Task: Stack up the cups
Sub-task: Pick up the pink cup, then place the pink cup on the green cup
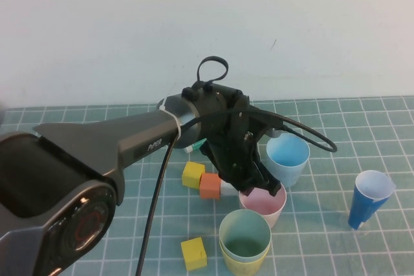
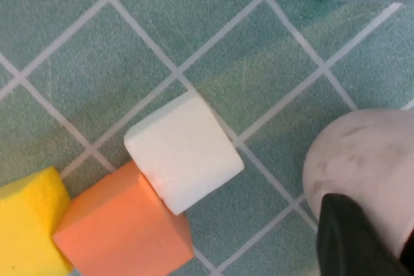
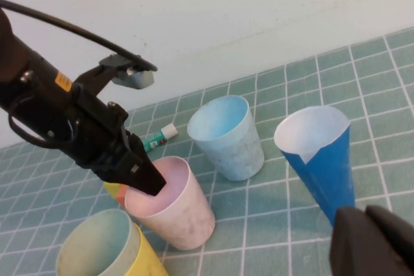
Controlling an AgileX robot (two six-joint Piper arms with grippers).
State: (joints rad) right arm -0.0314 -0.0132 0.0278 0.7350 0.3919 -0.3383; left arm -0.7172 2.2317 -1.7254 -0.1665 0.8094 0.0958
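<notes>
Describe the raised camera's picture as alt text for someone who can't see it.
The left gripper of a black robot arm pinches the rim of a pink paper cup on a green gridded mat. In front sits a green paper cup nested in a yellow paper cup; a light blue paper cup stands behind.

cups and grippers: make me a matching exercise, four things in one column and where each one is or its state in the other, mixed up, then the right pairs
Things:
1. green cup
2. pink cup
3. light blue cup
4. right gripper

Places or states:
A. standing alone, nothing touching it
B. nested inside the yellow cup
C. shut, near the dark blue cup
D. left gripper at its rim, one finger inside

Pairs: 1-B, 2-D, 3-A, 4-C
</notes>
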